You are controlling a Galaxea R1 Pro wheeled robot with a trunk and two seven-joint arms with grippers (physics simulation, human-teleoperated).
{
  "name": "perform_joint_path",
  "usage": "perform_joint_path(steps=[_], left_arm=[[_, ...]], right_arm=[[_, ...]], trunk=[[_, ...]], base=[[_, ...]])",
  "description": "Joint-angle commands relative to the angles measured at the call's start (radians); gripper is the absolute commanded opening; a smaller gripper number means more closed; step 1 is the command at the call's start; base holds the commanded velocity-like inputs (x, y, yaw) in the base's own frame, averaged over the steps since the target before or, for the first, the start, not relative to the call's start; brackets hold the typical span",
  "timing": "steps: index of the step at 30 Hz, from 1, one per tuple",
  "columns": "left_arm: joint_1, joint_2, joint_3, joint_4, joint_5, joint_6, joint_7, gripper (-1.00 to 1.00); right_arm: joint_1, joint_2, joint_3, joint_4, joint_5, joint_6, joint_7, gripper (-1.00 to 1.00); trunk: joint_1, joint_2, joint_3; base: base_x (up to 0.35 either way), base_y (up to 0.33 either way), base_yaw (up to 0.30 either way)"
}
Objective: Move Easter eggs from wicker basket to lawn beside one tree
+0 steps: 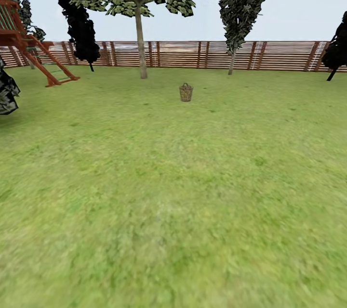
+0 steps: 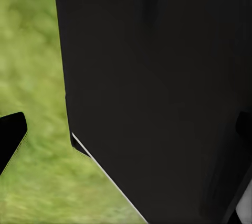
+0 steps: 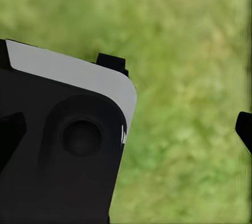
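We begin at the grippers: in the left wrist view a dark fingertip (image 2: 10,137) shows at one edge and another dark part at the opposite edge, with the robot's black body (image 2: 157,93) close between them and blurred grass behind; we cannot tell whether the left gripper is apart or together, and nothing is seen in its grasp. In the right wrist view a black fingertip (image 3: 244,129) shows at one edge over blurred grass, beside a black and white robot panel (image 3: 63,129); its state also cannot be told, and it holds nothing that we can see. Moving outward in the head view, the lawn (image 1: 173,202) runs open and flat from the foreground to the basket (image 1: 186,92), which stands upright on the grass far ahead, near the middle of the view; its contents are too small to make out. Nothing stands between the camera and the basket. Behind it and to the left rises a tree (image 1: 140,43) with a pale trunk, a second tree (image 1: 232,60) stands to the right, and dark-foliage trees (image 1: 79,24) flank them. A red-brown slatted fence (image 1: 193,54) closes the far side. A red play frame (image 1: 33,48) stands far left. We read no writing or labels.
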Motion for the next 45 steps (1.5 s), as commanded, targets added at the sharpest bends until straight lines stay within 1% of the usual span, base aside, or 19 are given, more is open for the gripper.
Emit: perform_joint_path(steps=[1,22,45], left_arm=[[0.001,0.000,0.001,-0.002,0.001,-0.001,0.000,1.00],[0.001,0.001,0.001,-0.002,0.001,-0.001,0.000,1.00],[0.001,0.001,0.002,-0.002,0.001,-0.001,-0.001,1.00]], right_arm=[[-0.001,0.000,0.000,0.001,0.005,-0.003,-0.001,1.00],[-0.001,0.008,-0.001,0.001,0.008,-0.003,-0.002,1.00],[-0.001,0.009,-0.001,0.001,0.005,-0.003,-0.002,1.00]], trunk=[[0.001,0.000,-0.001],[0.001,0.000,-0.001],[0.001,0.000,-0.001]], base=[[0.334,0.000,0.000],[0.334,0.000,0.000],[0.334,0.000,0.000]])
